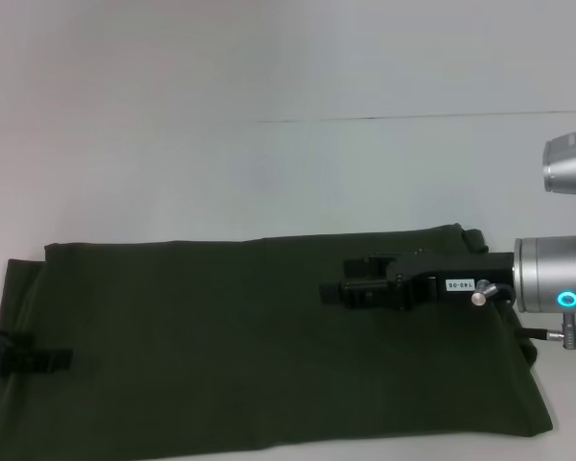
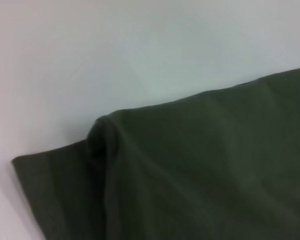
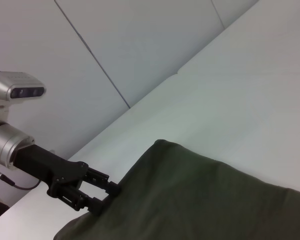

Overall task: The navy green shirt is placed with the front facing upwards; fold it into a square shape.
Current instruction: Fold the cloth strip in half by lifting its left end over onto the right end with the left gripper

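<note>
The navy green shirt (image 1: 269,365) lies flat on the white table as a long dark olive band running left to right; no lettering shows. My right gripper (image 1: 336,279) reaches in from the right and hovers over the shirt's right half near its far edge, fingers apart and empty. My left gripper (image 1: 62,358) sits low at the shirt's left end. In the right wrist view the left gripper (image 3: 110,200) stands open, its fingertips at the shirt (image 3: 200,200) edge. The left wrist view shows a shirt (image 2: 215,165) corner with a small raised fold (image 2: 102,132).
The white table (image 1: 269,163) stretches beyond the shirt's far edge, crossed by a thin seam line (image 1: 413,118). The shirt's near edge runs close to the table's front.
</note>
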Robot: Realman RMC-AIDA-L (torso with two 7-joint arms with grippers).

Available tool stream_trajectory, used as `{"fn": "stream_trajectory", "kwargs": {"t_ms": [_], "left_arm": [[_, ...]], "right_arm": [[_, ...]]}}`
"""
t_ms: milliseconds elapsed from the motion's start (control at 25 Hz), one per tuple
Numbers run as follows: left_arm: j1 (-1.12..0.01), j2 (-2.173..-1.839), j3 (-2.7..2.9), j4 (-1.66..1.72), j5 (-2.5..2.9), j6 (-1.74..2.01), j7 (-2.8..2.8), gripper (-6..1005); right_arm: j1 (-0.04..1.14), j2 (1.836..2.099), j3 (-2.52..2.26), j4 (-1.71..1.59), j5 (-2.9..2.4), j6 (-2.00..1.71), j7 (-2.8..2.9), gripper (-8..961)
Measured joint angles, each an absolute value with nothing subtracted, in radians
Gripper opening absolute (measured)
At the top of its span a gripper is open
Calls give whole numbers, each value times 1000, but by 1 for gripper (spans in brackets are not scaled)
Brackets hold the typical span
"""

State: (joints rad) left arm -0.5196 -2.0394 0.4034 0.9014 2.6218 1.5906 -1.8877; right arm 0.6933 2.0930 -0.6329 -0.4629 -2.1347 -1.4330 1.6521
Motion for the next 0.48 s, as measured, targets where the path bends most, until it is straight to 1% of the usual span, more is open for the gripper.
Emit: {"fn": "stream_trajectory", "kwargs": {"t_ms": [480], "left_arm": [[-520,-2039,394,920,2637,1574,-1910,831]], "right_arm": [[695,2093,-647,-454,-2134,-1417,1651,836]]}}
